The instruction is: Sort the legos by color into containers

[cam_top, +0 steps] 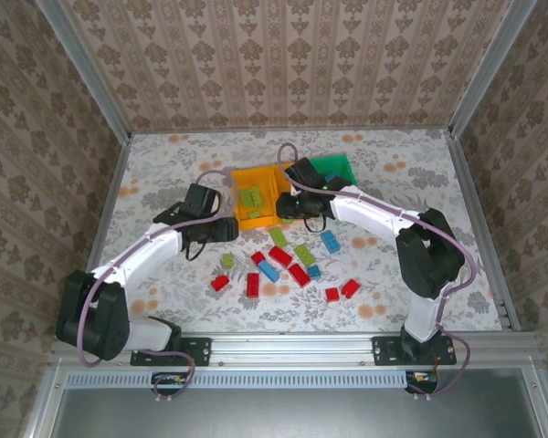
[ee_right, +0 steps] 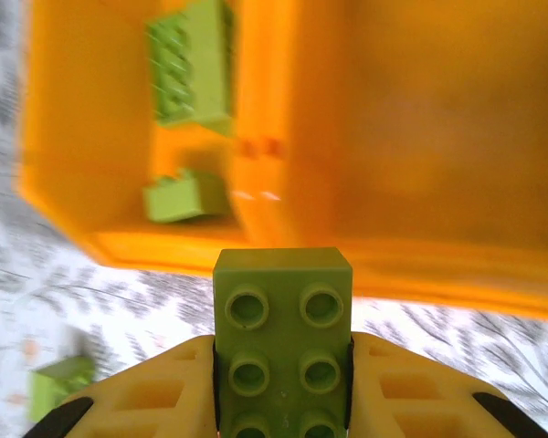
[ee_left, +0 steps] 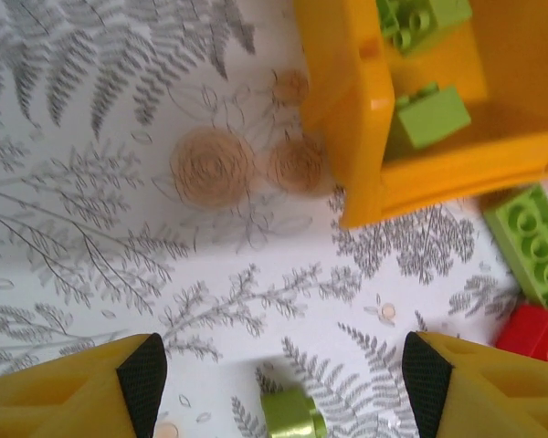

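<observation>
Two orange bins (cam_top: 267,208), one green bin (cam_top: 333,167). Seven red bricks (cam_top: 253,285), three blue bricks (cam_top: 330,241) near them. Right jaws pinch one lime brick (ee_right: 283,338); left jaws spread.

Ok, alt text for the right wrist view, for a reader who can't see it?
The right gripper is shut on a lime green lego, studs toward the camera, in front of two adjoining orange bins. The bin on the picture's left holds three more green legos; a fifth lego lies on the table at lower left.
</observation>
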`<state>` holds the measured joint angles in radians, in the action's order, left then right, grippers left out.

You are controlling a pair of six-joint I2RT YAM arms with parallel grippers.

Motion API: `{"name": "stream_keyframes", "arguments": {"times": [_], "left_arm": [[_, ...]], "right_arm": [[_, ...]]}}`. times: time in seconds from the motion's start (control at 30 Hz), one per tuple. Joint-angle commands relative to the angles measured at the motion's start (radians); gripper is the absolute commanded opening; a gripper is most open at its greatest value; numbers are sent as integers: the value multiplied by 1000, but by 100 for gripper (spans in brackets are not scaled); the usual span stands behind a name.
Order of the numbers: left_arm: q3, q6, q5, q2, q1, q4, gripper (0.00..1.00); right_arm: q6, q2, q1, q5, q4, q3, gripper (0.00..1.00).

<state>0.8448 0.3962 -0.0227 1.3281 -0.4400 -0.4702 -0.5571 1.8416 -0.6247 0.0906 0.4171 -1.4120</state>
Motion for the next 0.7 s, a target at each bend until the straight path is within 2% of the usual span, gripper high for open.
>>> {"name": "stream_keyframes", "arguments": {"times": [0.0,0.23,0.5,0.6,0.67], "left_arm": [[-37,32,-14,-16,-36,-61,72],[-110,89,-29,-26,-63,-69,70],[-121,112,-68,17,-69,-19,69],[-112,113,-71,33,-74,-7,68],[-111,113,-78,45,-74,-1,67]], "right_arm": [[-38,53,-4,124,-79,-95,24],[-78,200,-1,147,-72,-278,26],[-102,310,9,99,-58,-390,38],[-94,323,12,91,-40,-412,51],[-91,318,13,80,-31,-413,55]]}}
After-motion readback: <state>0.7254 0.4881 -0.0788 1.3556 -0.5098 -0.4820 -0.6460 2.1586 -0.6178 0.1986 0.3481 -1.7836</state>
